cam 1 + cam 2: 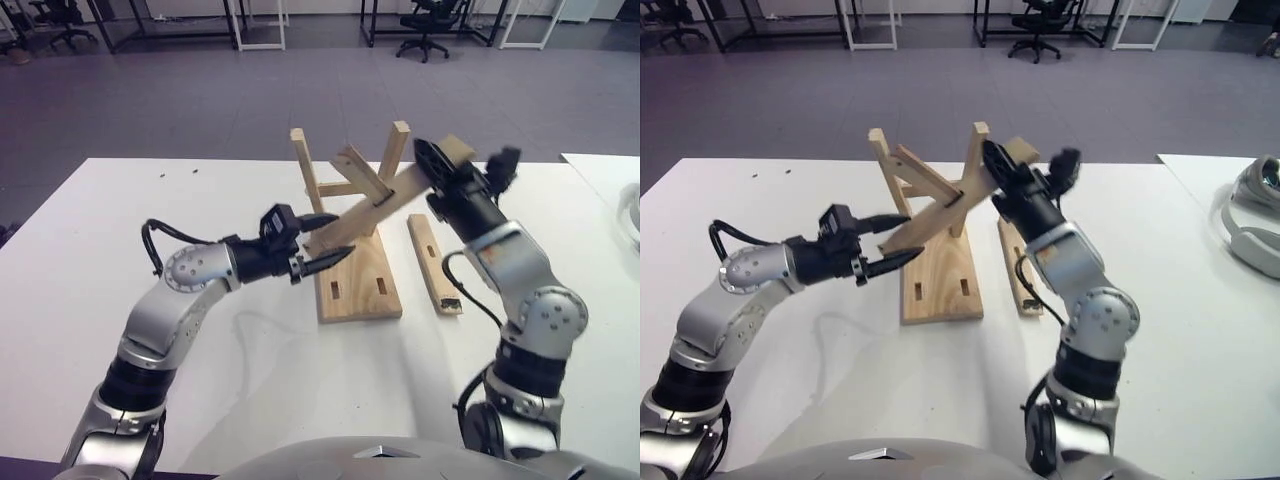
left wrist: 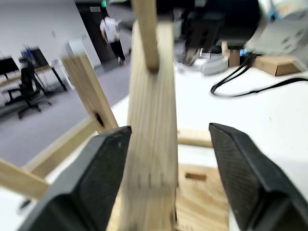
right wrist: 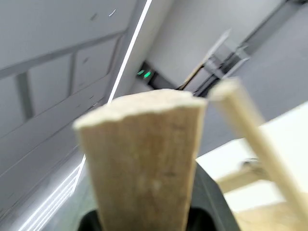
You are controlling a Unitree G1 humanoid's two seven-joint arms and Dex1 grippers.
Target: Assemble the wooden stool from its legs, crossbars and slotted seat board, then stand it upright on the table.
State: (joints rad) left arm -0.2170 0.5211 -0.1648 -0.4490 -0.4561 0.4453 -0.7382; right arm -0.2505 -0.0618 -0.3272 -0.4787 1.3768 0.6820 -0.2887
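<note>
- Left eye view: the flat pale wooden seat board with slots (image 1: 360,288) lies on the white bench (image 1: 200,200). Two pale wooden upright legs (image 1: 303,170) with crossbars stand at its far end. The right gripper (image 1: 440,172) pinches the upper end of a long pale wooden slanted leg (image 1: 385,200). The long axis of this leg goes down toward the robot's left, and its low end hangs over the far left corner of the seat board. The left gripper (image 1: 343,233) is at this low end, so the left arm is the nearer one to it. A loose pale wooden bar (image 1: 433,265) lies on the bench just beside the seat board, on the right.
- Right eye view: the same scene. The left fingers are spread, one above and one below the low end of the slanted leg.
- Left wrist view: the dark fingers (image 2: 98,185) stand apart with the slanted leg between them. It is closer to one finger, and I cannot tell if it touches.
- Right wrist view: the end of the slanted leg sits tight between the right fingers. I judge the next move is to keep the left fingers open and guide the low end to a slot with the right gripper.
</note>
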